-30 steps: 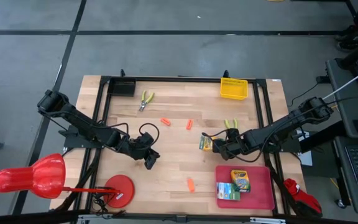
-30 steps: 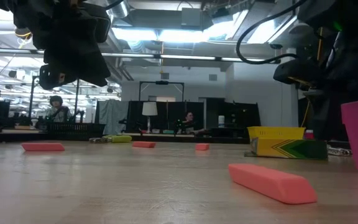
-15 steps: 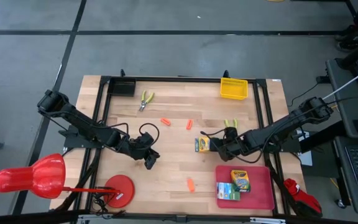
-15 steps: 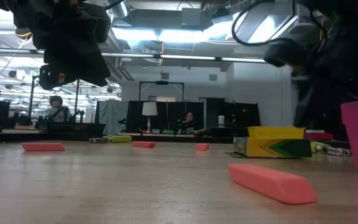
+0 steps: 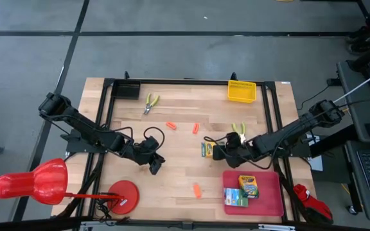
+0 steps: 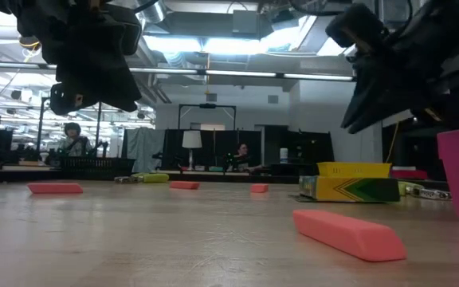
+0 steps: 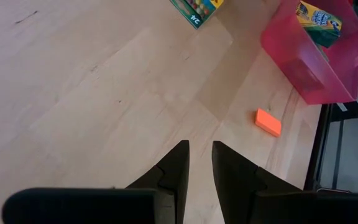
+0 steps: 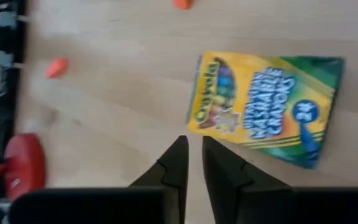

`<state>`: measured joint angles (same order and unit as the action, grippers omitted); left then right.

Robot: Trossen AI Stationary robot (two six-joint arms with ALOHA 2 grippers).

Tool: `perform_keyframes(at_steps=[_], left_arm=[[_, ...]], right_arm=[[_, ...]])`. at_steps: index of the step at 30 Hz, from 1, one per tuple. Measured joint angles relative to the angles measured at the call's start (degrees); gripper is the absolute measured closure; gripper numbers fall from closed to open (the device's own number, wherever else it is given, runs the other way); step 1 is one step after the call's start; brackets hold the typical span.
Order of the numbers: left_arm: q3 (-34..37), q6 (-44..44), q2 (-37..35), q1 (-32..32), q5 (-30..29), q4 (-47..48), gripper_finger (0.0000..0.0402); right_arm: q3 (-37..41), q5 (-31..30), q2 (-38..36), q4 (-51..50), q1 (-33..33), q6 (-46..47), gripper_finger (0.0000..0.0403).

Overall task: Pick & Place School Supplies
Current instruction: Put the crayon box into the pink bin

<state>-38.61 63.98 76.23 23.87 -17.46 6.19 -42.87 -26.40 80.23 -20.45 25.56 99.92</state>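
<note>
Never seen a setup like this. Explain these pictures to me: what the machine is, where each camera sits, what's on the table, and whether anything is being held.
Two dark robot arms work at a wooden table. One camera looks straight down, one sits at table height, and one rides on each wrist. The left gripper waits over bare wood, holding nothing. The right gripper hovers beside a crayon box lying flat on the table, its fingers nearly together and gripping nothing. Two more crayon boxes lie in the red tray. Orange stubs, yellow-handled tools and a yellow basket are scattered around.
</note>
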Motion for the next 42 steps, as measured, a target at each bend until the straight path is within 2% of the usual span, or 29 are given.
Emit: perform_keyframes(at_steps=[4,8,15,24,42], left_arm=[[0.0,0.6,0.0,0.0,-0.7,0.0,0.0336],[0.0,0.8,0.0,0.0,-0.8,0.0,0.0336],[0.0,1.5,0.0,-0.5,-1.3,-0.4,0.0336],[0.0,0.3,0.0,-4.1,-1.1,-7.7,0.0336],[0.0,-0.1,0.0,-5.2,0.4,-9.0,0.0336]], right_arm=[[0.0,2.7,0.0,-5.2,-0.8,3.7,0.0342],[0.0,4.5,0.0,-11.1,-0.8,7.6,0.035],[0.4,4.7,0.1,-11.3,-2.6,4.9,0.0372],[2.9,7.9,0.2,-9.4,-3.4,3.3,0.0397],[2.9,8.1,0.7,-10.9,-5.1,1.2,0.0401]])
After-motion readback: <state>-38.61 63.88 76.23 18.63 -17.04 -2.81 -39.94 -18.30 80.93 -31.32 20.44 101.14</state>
